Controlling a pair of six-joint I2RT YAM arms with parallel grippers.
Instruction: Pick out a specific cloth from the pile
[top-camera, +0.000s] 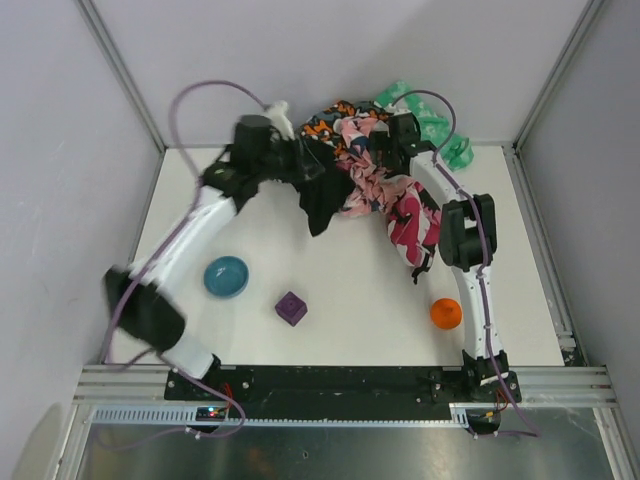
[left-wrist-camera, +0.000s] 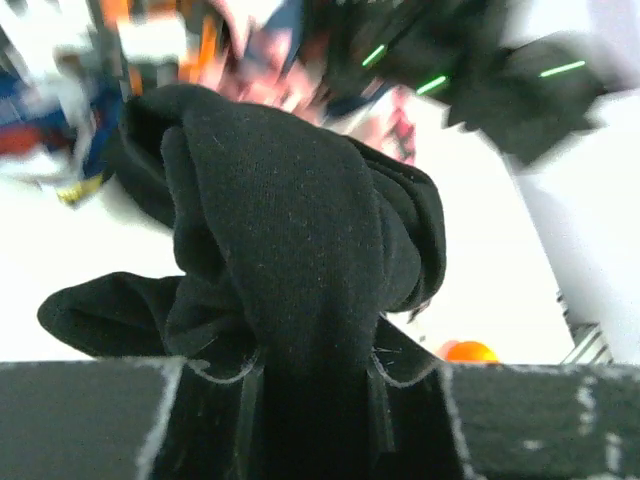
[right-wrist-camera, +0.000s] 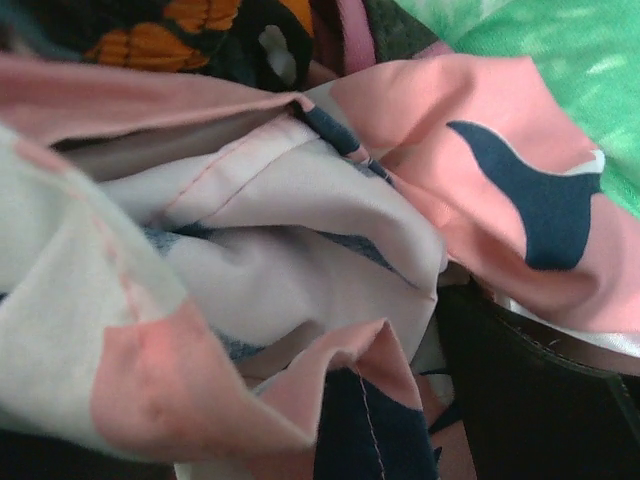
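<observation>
The black cloth (top-camera: 320, 203) hangs from my left gripper (top-camera: 303, 163), pulled out to the left of the pile (top-camera: 372, 150). In the left wrist view it (left-wrist-camera: 300, 230) bunches between the fingers (left-wrist-camera: 410, 420), which are shut on it. My right gripper (top-camera: 388, 143) is buried in the pile at the back. In the right wrist view the pink-white-navy camouflage cloth (right-wrist-camera: 300, 250) bunches in a peaked fold beside one dark finger (right-wrist-camera: 540, 400). The other finger is hidden under the fabric. The mint green cloth (top-camera: 440, 125) lies at the pile's back right.
A teal bowl (top-camera: 226, 276), a purple cube (top-camera: 291, 308) and an orange ball (top-camera: 446, 313) lie on the white table nearer the arm bases. A magenta-black cloth (top-camera: 412, 228) trails from the pile beside the right arm. Grey walls enclose the table.
</observation>
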